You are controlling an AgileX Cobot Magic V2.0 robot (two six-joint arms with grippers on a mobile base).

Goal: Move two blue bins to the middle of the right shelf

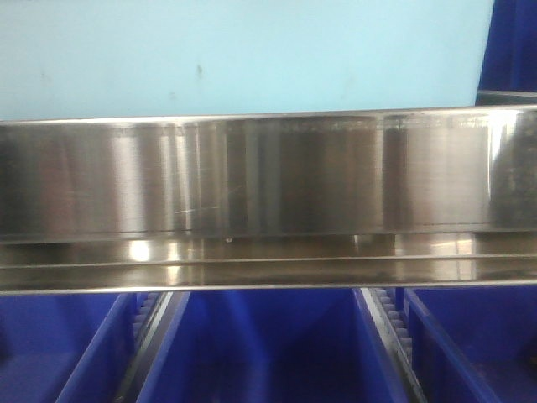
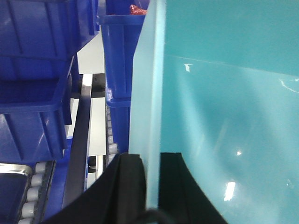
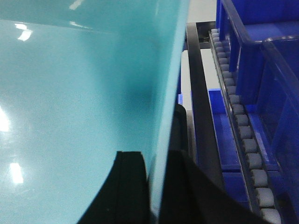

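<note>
Left hand and right hand each clamp a wall of the teal bin, up above the steel shelf rail.

No readable text, no labels (nothing legible)

Most of light-blue bin off-frame

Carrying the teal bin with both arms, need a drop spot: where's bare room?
Below the steel rail, three blue bins sit side by side, parted only by narrow roller strips; the middle bin looks bare inside. Beside the teal bin in the left wrist view, stacked bins crowd close; in the right wrist view, a thin roller track borders further bins.
</note>
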